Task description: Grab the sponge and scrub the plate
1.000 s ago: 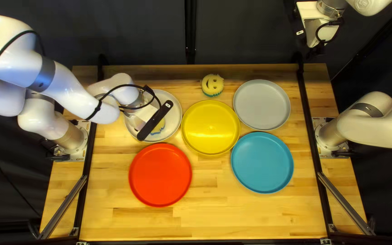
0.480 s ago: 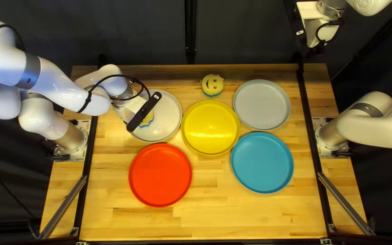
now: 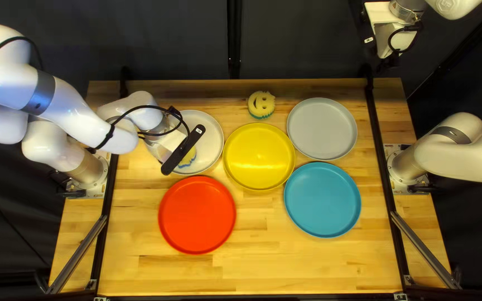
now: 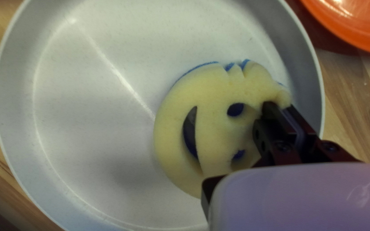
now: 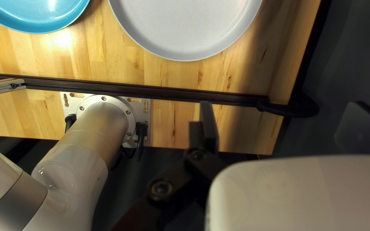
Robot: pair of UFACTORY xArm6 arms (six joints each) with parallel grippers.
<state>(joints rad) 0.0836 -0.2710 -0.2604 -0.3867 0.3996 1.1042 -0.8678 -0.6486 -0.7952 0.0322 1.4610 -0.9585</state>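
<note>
1. Sponge (image 4: 210, 87) is on or just over the white plate (image 4: 86, 64), toward the near left of that plate, smiley side up. So I'd call this the scrubbing step, pickup done.

2. Left gripper (image 4: 281, 106) is clamped on the sponge's edge, right by one of the eye holes, and the foam bulges around the grip. Most of the sponge sticks out to one side, so my guess is it could flex or twist under a hard push.

3. Next move, imo: keep the squeeze, press lightly and sweep toward the far and right parts of the plate. The red plate (image 3: 197, 214) is just nearer and the yellow plate (image 3: 259, 156) just to the right, so wide strokes might bump them or nudge the white one.

4. Right gripper (image 5: 284, 105) has its fingers spread with nothing in them, off past the table's far right. Doesn't look needed here. Spare sponge (image 3: 261, 103) sits at the far side, beyond the yellow plate.

5. Hard to see stuff: the arm covers the white plate's left part from above, and the gripper housing hides a bit of the sponge. Can't make out the scrubby underside's contact, how hard it's pressing, or any dirt.
</note>
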